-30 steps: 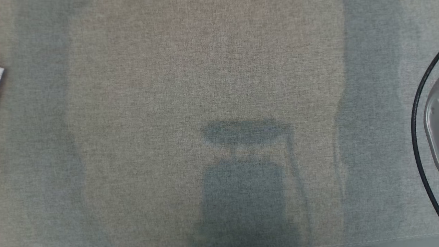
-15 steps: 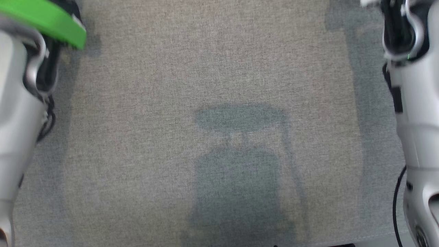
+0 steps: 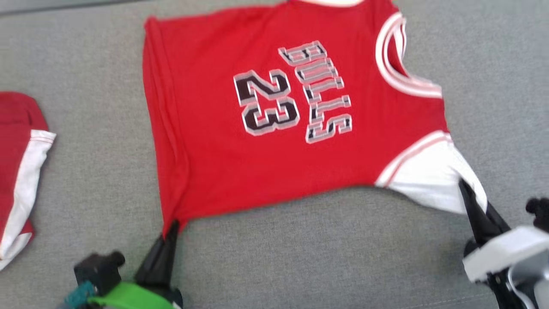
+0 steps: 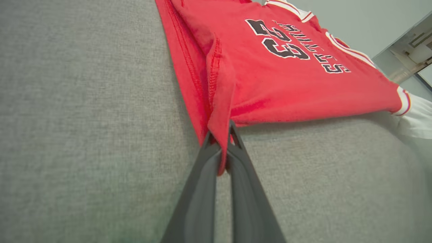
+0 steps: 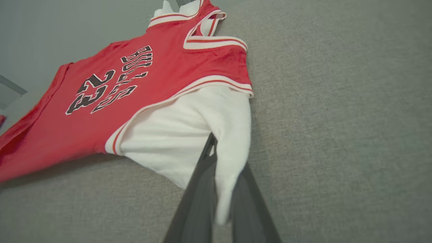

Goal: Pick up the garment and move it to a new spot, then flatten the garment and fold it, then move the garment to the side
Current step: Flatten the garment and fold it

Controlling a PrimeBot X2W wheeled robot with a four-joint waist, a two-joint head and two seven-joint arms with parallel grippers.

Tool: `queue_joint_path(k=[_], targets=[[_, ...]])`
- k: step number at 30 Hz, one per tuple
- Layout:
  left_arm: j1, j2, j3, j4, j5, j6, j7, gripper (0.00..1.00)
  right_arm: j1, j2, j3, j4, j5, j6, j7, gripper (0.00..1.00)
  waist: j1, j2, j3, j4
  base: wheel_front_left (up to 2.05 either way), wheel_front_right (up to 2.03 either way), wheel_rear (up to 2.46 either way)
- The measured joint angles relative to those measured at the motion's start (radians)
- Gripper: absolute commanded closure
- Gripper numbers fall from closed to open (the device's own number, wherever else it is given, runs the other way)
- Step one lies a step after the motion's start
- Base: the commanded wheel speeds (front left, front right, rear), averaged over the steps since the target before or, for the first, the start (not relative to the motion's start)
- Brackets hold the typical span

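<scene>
The head camera has swung from bare grey cloth onto the red Bulls jersey, spread mid-surface, with the left gripper pinching its near-left hem corner and the right gripper pinching the near-right white sleeve — so flattening looks under way.

Left tool and right tool, wide apart, each pinch the garment.
</scene>
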Motion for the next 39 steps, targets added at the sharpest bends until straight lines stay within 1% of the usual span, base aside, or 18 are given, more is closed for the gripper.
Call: queue_joint_path(k=[1,3,6,8,12,14,16,19,23,25,28,31,34,39], targets=[[0.067,-0.004,0.001,-0.041,-0.014,0.016,0.000,1.00,0.062,0.015,-0.029,-0.011,0.000,0.000,0.000,1.00,0.0000,0.0000,-0.030,0.001,0.00,0.00,0.00],[0.177,-0.011,-0.009,-0.107,-0.015,0.053,0.000,1.00,0.179,0.030,-0.052,-0.040,-0.005,0.000,0.006,1.00,0.0000,0.0000,-0.081,0.003,0.00,0.00,0.00],[0.314,-0.026,-0.013,-0.194,-0.028,0.092,0.000,1.00,0.318,0.074,-0.104,-0.080,-0.001,0.000,0.000,1.00,-0.0001,0.0000,-0.151,0.007,0.00,0.00,0.00],[0.362,-0.035,-0.004,-0.236,-0.039,0.103,0.000,1.00,0.360,0.096,-0.122,-0.102,0.005,0.000,0.000,1.00,-0.0001,0.0000,-0.187,0.010,0.00,0.00,0.00],[0.381,-0.036,-0.004,-0.271,-0.056,0.106,0.016,1.00,0.365,0.102,-0.110,-0.116,0.004,0.000,0.022,1.00,0.0000,0.0000,-0.233,0.017,0.00,0.00,0.00],[0.374,-0.030,0.000,-0.283,-0.064,0.109,0.037,1.00,0.335,0.095,-0.096,-0.111,-0.002,-0.001,0.036,1.00,-0.0001,0.0000,-0.235,0.019,0.00,0.00,0.00],[0.351,-0.022,0.014,-0.295,-0.076,0.114,0.062,1.00,0.274,0.080,-0.078,-0.101,-0.008,-0.001,0.060,1.00,-0.0001,0.0000,-0.227,0.020,0.00,0.00,0.00],[0.294,0.005,0.037,-0.301,-0.079,0.123,0.102,1.00,0.180,0.041,-0.027,-0.074,-0.042,-0.001,0.105,1.00,0.0000,0.0000,-0.204,0.019,0.00,0.00,0.00],[0.205,0.016,0.052,-0.313,-0.086,0.129,0.162,1.00,0.061,-0.009,0.032,-0.030,-0.067,-0.001,0.175,1.00,0.0000,0.0000,-0.163,0.017,0.00,0.00,0.00],[0.159,0.013,0.053,-0.311,-0.096,0.128,0.188,1.00,0.017,-0.036,0.044,-0.017,-0.067,-0.001,0.200,1.00,0.0000,0.0000,-0.147,0.021,0.00,0.00,0.00],[0.088,-0.006,0.051,-0.285,-0.109,0.124,0.224,1.00,-0.040,-0.072,0.055,0.003,-0.067,-0.001,0.244,1.00,0.0000,0.0000,-0.131,0.038,0.00,0.00,0.00],[0.029,-0.021,0.045,-0.238,-0.113,0.121,0.252,1.00,-0.085,-0.098,0.061,0.022,-0.068,-0.001,0.273,1.00,0.0000,0.0000,-0.121,0.058,0.00,0.00,0.00],[-0.019,-0.027,0.034,-0.186,-0.115,0.118,0.281,1.00,-0.140,-0.111,0.080,0.044,-0.075,-0.001,0.296,1.00,0.0000,0.0000,-0.109,0.070,0.00,0.00,0.00],[-0.084,-0.040,0.013,-0.114,-0.118,0.074,0.306,1.00,-0.241,-0.134,0.135,0.086,-0.086,-0.001,0.319,1.00,0.0001,0.0000,-0.093,0.077,0.00,0.00,0.00]])
